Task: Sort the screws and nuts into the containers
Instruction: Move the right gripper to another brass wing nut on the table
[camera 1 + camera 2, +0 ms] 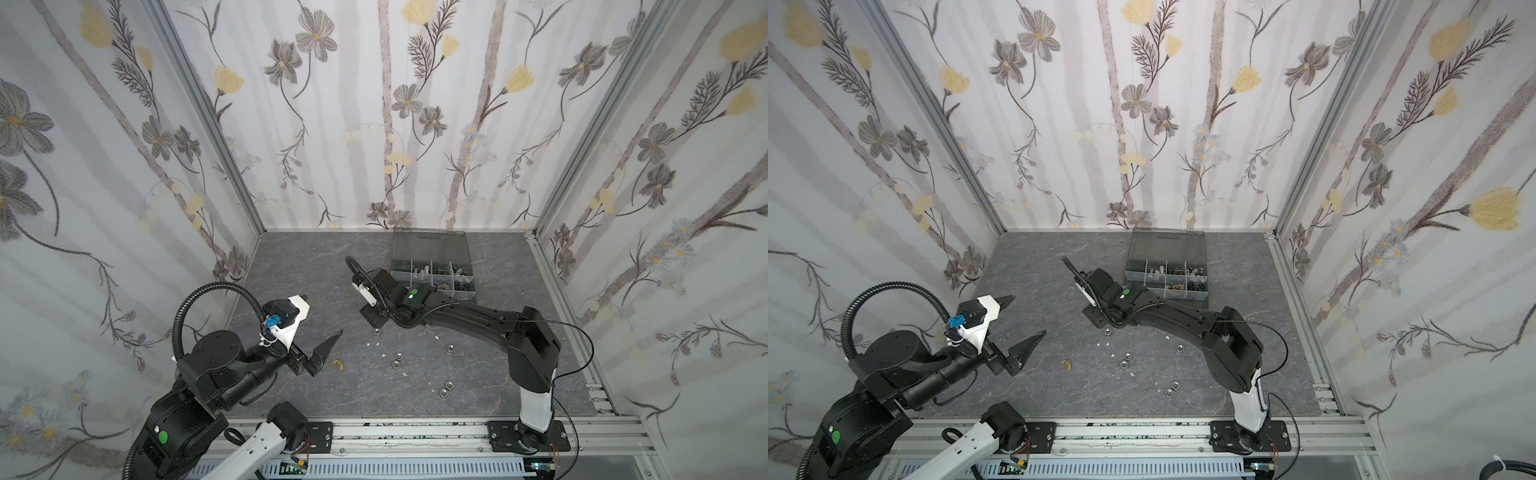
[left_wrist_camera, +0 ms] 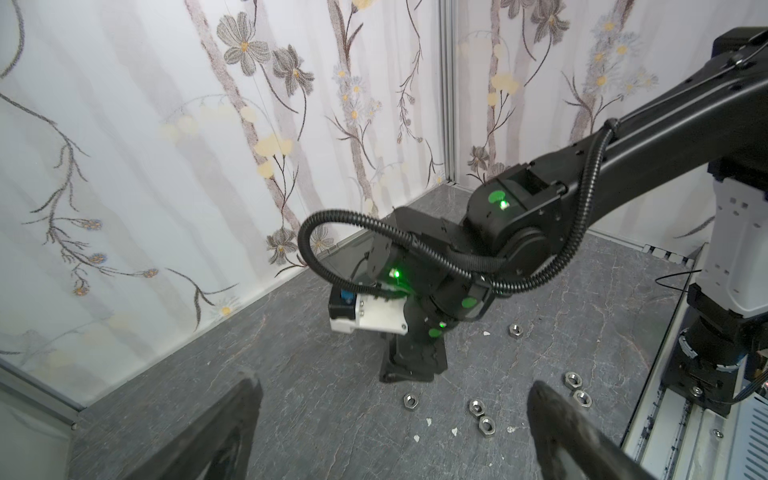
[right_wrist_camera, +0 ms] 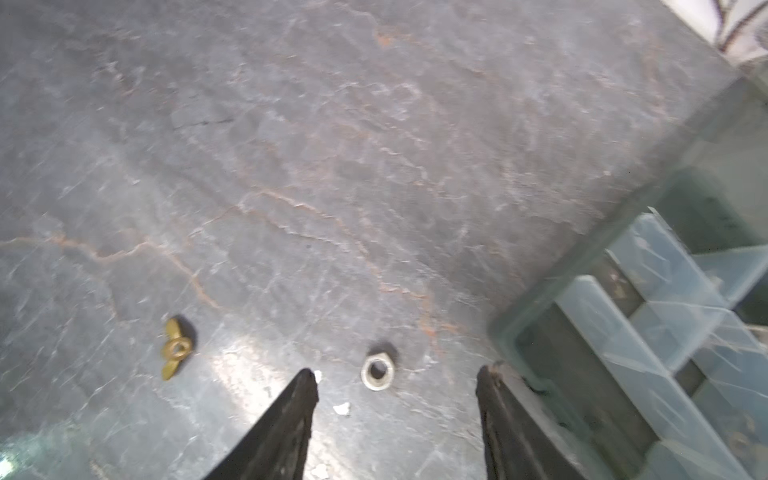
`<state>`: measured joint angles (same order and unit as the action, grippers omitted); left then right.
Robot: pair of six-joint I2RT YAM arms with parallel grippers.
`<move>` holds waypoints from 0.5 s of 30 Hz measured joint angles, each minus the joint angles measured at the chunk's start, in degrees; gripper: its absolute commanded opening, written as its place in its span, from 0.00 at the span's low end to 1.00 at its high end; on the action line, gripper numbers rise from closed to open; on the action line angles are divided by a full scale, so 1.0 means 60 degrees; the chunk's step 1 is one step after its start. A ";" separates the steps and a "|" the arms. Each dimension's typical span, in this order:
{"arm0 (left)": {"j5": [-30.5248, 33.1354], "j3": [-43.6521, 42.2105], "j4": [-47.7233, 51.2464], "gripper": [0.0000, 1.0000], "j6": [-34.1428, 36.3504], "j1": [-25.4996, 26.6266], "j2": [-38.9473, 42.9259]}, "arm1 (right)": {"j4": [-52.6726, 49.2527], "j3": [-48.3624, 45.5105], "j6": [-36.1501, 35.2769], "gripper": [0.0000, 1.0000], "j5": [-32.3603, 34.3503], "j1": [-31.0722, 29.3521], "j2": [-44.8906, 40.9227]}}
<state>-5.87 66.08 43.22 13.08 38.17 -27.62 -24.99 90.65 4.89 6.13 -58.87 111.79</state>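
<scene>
Overall, the bench [image 1: 316, 266] carries the organiser case [image 1: 430, 246] at its rear, lid up; compartment contents too small to identify. The left hand [image 1: 323, 313] is wide open, empty. The right hand [image 3: 397, 370] is parted, holding nothing, its tips hidden under the wrist in both top views. One silver nut [image 3: 377, 373] lies before them, a brass wing nut [image 3: 176, 347] apart; other nuts [image 1: 398, 356] lie scattered

The case [image 1: 430, 245] stands open at the far side of the table [image 1: 291, 266]. The right gripper [image 1: 372, 319] points down near its left end, with a silver nut [image 1: 377, 331] beside it. More nuts [image 1: 398, 356] and a brass wing nut [image 1: 338, 365] lie nearer. The left gripper [image 1: 320, 320] hangs wide apart on the left.
</scene>
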 measured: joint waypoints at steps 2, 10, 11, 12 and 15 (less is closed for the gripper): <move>0.0022 0.0058 0.0091 1.00 -0.0033 0.0018 0.0044 | 0.0197 0.0288 0.0401 0.61 -0.0244 -0.0430 0.0499; 0.0044 -0.0200 0.0302 1.00 -0.0178 0.0240 0.0474 | 0.0076 0.1137 0.2361 0.62 -0.0463 -0.1741 0.2109; 0.0044 -0.0226 0.0317 1.00 -0.0178 0.0270 0.0517 | 0.0066 0.1147 0.2517 0.62 -0.0463 -0.1770 0.2193; 0.0044 -0.0237 0.0331 1.00 -0.0178 0.0291 0.0557 | 0.0029 0.1155 0.2656 0.62 -0.0463 -0.1789 0.2259; 0.0044 -0.0244 0.0331 1.00 -0.0178 0.0372 0.0659 | -0.0073 0.1206 0.2940 0.62 -0.0452 -0.1869 0.2422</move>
<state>-5.61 64.62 45.21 12.01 40.40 -23.66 -25.43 97.89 22.52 3.42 -70.08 126.32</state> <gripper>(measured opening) 0.998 0.615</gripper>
